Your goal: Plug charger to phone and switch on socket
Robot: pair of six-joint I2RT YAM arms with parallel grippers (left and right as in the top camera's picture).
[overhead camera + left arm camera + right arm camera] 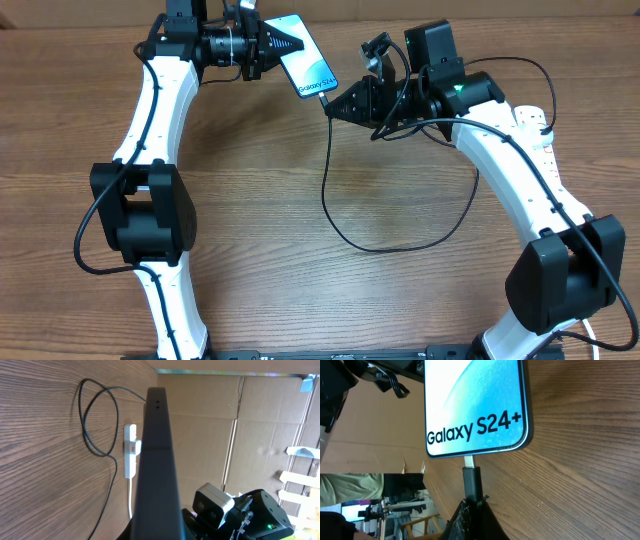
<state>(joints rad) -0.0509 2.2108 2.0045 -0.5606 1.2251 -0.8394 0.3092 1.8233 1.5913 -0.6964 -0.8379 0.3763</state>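
Note:
The phone (307, 68) with its blue-white "Galaxy S24+" screen is held off the table at the far middle by my left gripper (272, 46), which is shut on its upper end. In the left wrist view only its dark edge (159, 465) shows. My right gripper (335, 103) is shut on the charger's black connector (472, 481), whose metal tip meets the phone's (475, 405) bottom port. The charger's thin black cable (345, 225) loops over the table toward the socket (537, 135), a white power strip at the right, partly hidden by my right arm; it also shows in the left wrist view (131, 450).
Cardboard walls stand behind the table's far edge (210, 435). The socket's thick white cord (130, 497) runs off along the table. Both arm bases stand at the table's near side.

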